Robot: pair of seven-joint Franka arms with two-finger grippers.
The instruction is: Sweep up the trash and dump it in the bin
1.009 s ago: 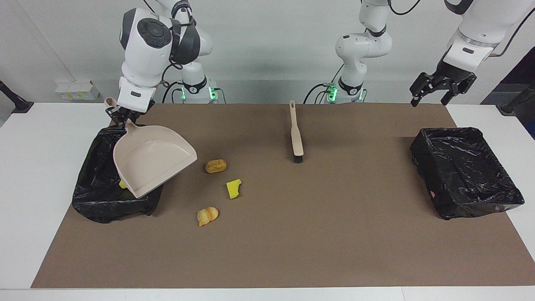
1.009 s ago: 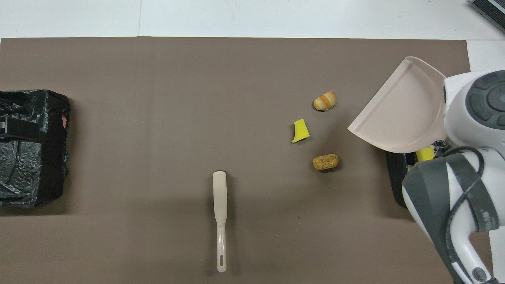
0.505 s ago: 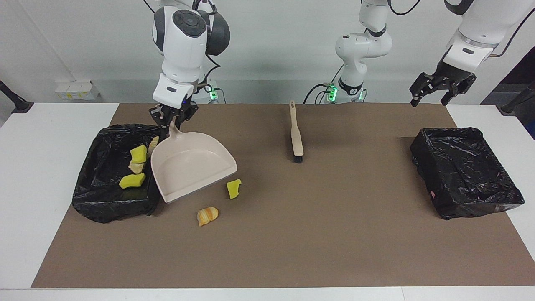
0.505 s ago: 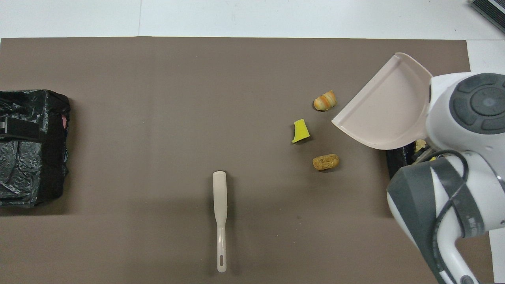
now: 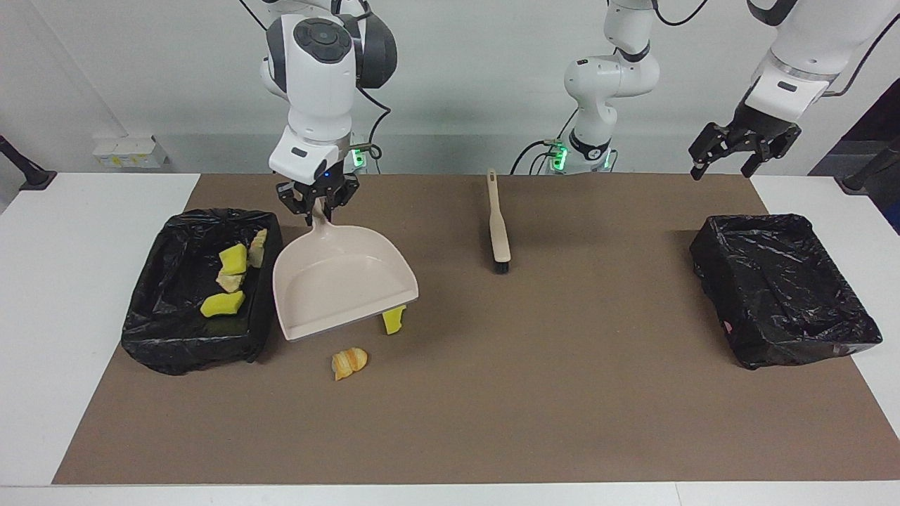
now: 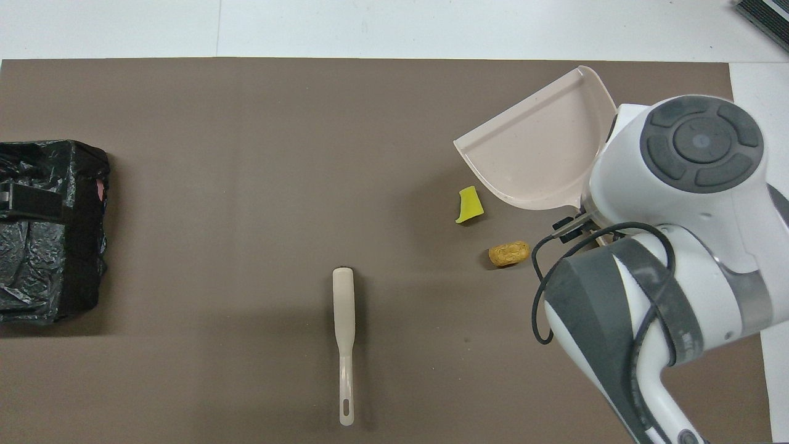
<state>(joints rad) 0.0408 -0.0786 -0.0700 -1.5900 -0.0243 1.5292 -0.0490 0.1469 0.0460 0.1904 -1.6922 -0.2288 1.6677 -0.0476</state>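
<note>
My right gripper [image 5: 316,204] is shut on the handle of the beige dustpan [image 5: 344,281], which hangs tilted over the mat beside the black-lined bin [image 5: 162,239]. Several yellow and tan scraps of trash [image 5: 223,303] lie in that bin. On the mat, a yellow sponge bit [image 5: 394,320] peeks out under the pan's lip, and an orange-striped bread lump [image 5: 349,362] lies farther from the robots. The overhead view shows the dustpan [image 6: 536,154], the sponge bit [image 6: 470,205] and a brown lump [image 6: 509,253]. My left gripper [image 5: 738,151] waits open in the air over the other black-lined bin.
The beige brush [image 5: 499,225] lies on the mat near the robots, mid-table, bristles pointing away from them; it shows overhead as well, brush [image 6: 344,333]. A second black-lined bin [image 5: 784,288] sits at the left arm's end of the table.
My right arm has swung the dustpan off the bin toward mid-table, over the loose scraps. The bin's contents have come into sight. The left arm has not moved.
</note>
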